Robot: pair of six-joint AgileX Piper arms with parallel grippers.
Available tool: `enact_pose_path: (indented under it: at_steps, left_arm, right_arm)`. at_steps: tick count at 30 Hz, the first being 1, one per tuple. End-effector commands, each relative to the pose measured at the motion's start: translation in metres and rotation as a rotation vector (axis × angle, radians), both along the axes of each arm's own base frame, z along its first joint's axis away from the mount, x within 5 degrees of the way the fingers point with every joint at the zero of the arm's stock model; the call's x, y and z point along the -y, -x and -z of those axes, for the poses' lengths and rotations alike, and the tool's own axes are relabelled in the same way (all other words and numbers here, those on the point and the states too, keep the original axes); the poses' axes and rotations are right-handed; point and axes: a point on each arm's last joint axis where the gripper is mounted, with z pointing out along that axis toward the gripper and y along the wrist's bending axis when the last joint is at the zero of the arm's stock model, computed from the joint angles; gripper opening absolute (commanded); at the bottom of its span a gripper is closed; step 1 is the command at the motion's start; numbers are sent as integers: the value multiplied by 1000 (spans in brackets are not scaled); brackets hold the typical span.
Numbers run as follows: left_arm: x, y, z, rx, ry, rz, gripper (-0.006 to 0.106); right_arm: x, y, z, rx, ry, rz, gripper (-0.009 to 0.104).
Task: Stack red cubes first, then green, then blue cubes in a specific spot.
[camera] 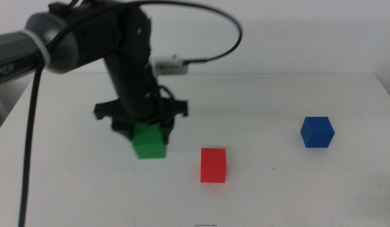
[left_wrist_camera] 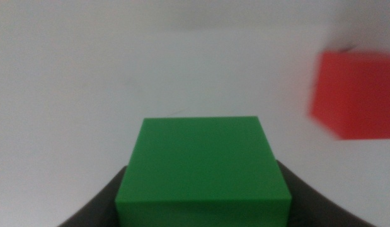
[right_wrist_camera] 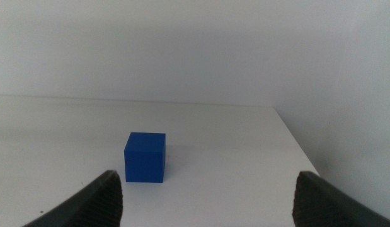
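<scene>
Nothing is stacked yet: the left gripper grips the green cube left of the red cube; the right gripper waits open, the blue cube untouched far right

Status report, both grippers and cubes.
Left gripper shut on green cube, beside red cube. Right gripper open, facing blue cube.

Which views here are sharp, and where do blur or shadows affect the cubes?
Middle view: even light, mild softness; the red cube and blue cube cast only faint shadows. Left wrist view: the green cube in the left gripper is soft, the red cube's edges smeared. Right wrist view: blue cube crisp, right gripper jaws out of focus.
</scene>
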Motion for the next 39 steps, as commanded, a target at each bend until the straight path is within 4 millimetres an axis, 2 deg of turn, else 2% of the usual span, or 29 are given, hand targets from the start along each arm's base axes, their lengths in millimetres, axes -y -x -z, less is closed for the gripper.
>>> enact_pose_path:
  at_steps: [1, 3, 6, 13, 22, 29, 39]
  left_arm:
    - [9, 16, -39, 15, 28, -52, 1]
    - [20, 19, -48, 34, 58, -99, 0]
    - [34, 27, -50, 30, 75, -126, 0]
    - [59, 29, -55, -10, 182, -5, 0]
    - [93, 21, -30, -52, 167, 67, 0]
    - [96, 12, -12, -39, 92, 149, 0]
    - [95, 5, -7, 1, 46, 149, 0]
  right_arm:
    - [1, 2, -11, 98, 17, 10, 94]
    - [1, 2, -11, 98, 17, 10, 94]
    - [1, 2, -11, 98, 17, 10, 94]
    - [1, 2, -11, 98, 17, 10, 94]
    - [1, 2, -11, 98, 17, 10, 94]
    - [1, 2, -11, 98, 17, 10, 94]
    - [1, 2, -11, 98, 17, 10, 94]
